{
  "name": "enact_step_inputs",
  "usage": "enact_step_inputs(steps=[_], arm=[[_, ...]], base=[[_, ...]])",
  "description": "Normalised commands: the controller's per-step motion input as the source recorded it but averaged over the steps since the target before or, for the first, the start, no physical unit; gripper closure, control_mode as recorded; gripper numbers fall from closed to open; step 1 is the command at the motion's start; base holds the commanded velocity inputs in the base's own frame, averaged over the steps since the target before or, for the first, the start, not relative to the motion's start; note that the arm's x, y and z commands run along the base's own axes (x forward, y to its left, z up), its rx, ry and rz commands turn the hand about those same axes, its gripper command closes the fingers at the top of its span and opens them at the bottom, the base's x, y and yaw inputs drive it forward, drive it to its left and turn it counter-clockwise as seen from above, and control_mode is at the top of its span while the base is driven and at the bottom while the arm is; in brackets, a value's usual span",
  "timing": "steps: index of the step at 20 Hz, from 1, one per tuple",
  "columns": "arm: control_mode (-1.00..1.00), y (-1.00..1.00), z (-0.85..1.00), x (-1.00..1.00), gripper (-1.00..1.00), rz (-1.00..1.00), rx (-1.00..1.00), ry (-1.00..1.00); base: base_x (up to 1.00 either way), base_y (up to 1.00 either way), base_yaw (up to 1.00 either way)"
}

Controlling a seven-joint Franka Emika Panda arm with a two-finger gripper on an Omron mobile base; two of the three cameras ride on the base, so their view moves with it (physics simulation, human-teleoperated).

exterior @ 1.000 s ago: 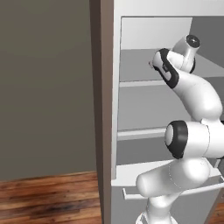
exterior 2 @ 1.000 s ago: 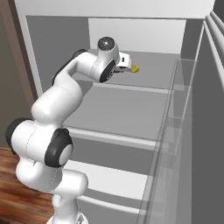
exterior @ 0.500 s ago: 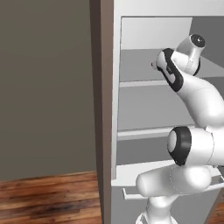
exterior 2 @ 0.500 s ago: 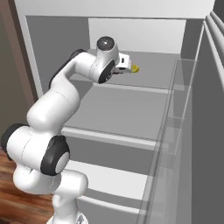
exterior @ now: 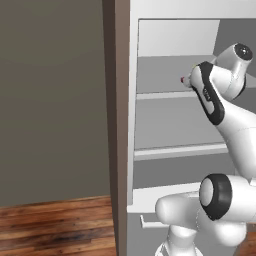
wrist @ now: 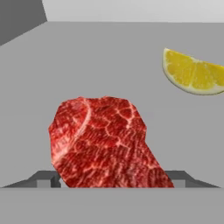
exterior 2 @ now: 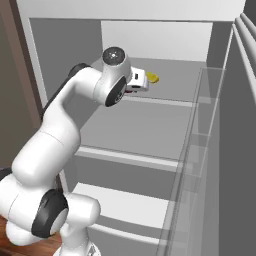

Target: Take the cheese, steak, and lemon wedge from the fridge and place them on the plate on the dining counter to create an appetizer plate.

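My gripper [wrist: 113, 179] reaches onto an upper shelf of the open fridge [exterior: 125, 125]. The steak [wrist: 103, 140], a flat bright red slab, is held between my two fingertips [wrist: 45, 178], which grip it on either side. The gripper is closed around the slab's near end. Beyond it to the right lies the lemon wedge [wrist: 192, 76], apart from the steak. In the right base view the hand [exterior 2: 137, 82] sits just short of the lemon wedge [exterior 2: 152, 78]. A red speck of steak [exterior: 182, 79] peeks out by the wrist. Cheese, plate and dining counter are out of view.
The fridge's grey-brown side panel [exterior: 114, 150] stands left of the arm, with wooden floor [exterior: 55, 225] below. Clear door bins [exterior 2: 200, 125] run along the right. Lower shelves [exterior 2: 135, 125] and a bottom drawer with a bar handle [exterior: 147, 222] lie under the arm.
The arm has drawn back a little towards the front of the upper shelf, its forearm sinking slightly. The steak has moved with the gripper, and the lemon wedge has stayed where it was.
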Motion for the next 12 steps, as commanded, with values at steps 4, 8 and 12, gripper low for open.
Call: enact_step_inputs(steps=[4,8,12], arm=[[-1.0,0.04,0.11,-0.78,1.0,0.0,0.0,-0.05],[-1.0,0.11,0.15,-0.56,1.0,0.0,0.0,-0.01],[-1.0,0.23,0.11,-0.55,1.0,0.0,0.0,0.0]], base=[[0.0,0.0,0.0],[0.0,0.0,0.0],[0.0,0.0,0.0]])
